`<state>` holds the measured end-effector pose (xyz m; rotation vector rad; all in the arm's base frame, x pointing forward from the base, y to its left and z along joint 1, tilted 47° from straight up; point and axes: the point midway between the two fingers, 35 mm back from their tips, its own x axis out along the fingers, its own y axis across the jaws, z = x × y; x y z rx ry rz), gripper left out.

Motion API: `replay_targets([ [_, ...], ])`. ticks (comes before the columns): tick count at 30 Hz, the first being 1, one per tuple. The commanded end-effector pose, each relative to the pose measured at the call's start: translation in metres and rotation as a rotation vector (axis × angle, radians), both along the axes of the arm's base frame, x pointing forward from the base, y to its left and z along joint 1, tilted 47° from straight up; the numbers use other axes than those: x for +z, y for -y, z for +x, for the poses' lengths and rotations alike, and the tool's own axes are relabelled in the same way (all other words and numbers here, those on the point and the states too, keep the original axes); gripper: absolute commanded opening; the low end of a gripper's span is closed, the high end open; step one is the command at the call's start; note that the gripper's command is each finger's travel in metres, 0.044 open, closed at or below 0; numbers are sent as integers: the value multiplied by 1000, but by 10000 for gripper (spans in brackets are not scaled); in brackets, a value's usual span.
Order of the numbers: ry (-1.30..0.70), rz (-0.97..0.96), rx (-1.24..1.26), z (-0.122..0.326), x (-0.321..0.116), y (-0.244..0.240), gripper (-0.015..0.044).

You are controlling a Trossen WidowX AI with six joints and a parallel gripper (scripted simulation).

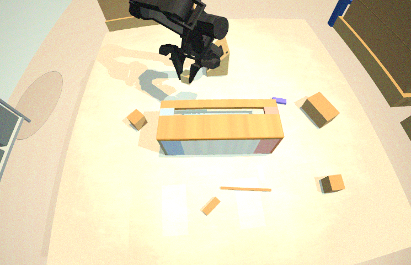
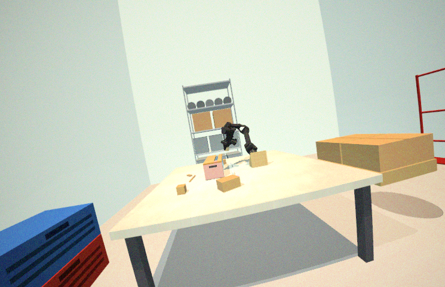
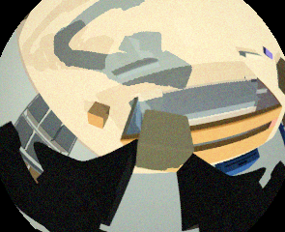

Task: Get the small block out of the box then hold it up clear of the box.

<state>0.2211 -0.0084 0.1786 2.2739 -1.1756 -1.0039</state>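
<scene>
Long wooden-topped box with pale clear front (image 1: 220, 126) (image 2: 213, 169) (image 3: 239, 127): blocks low passage across the table's middle (image 1: 118, 193) (image 2: 249, 192) (image 3: 79, 72). Narrow slot in its top. Open lane between it and small orange-brown cube (image 1: 137, 119) (image 3: 99, 114). Large tan block (image 1: 217, 68) (image 2: 258, 159) obstructs beside the black gripper (image 1: 188, 70) (image 2: 226, 145) (image 3: 157, 159).

Top and exterior views share the table (image 1: 127, 200) (image 2: 263, 192).

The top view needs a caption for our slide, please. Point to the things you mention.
Gripper (image 1: 185, 78) holding a small block (image 1: 185, 78) above the table (image 1: 124, 200), beside the box (image 1: 219, 126).
</scene>
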Motion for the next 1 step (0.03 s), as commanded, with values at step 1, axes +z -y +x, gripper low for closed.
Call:
replay_targets([
  [1, -4, -6, 4, 0, 1, 0, 0],
])
